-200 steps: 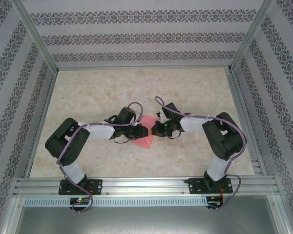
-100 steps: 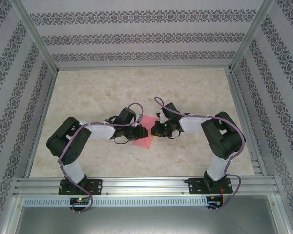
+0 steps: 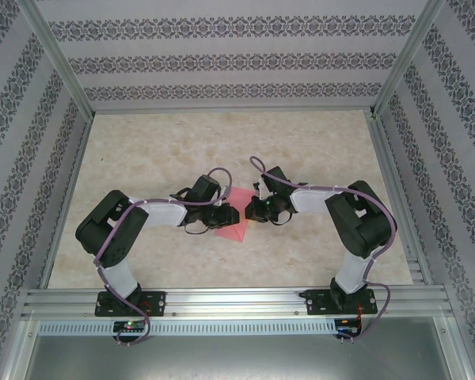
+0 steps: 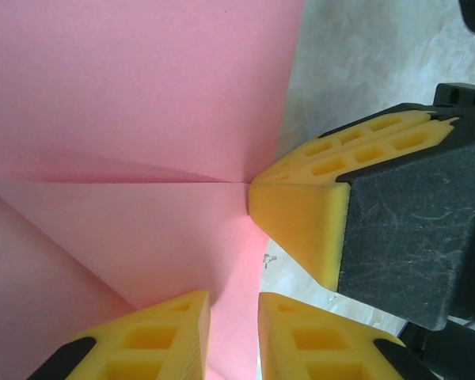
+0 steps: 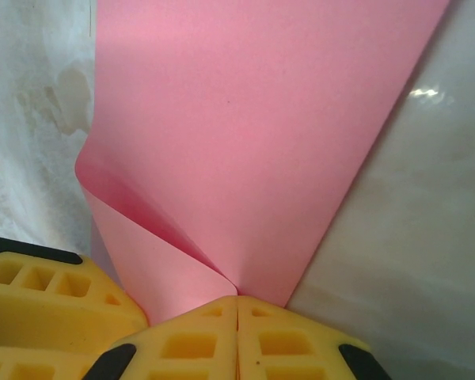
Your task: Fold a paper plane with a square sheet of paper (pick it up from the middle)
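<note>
On the marbled beige tabletop, the thin pink-red square sheet of paper lies half-folded. The right gripper (clamped on its fold) stays in place over it; the left gripper, slightly parted, straddles its edge. The crease is tightening, I'd say.

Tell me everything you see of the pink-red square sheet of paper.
The pink-red square sheet of paper is thin, plain and matte, on the pale marbled table. It is partly folded: a straight crease crosses it, and one layer bends over loosely. The right gripper pinches its edge at the crease end; the left gripper, slightly parted, straddles that edge nearby.
</note>
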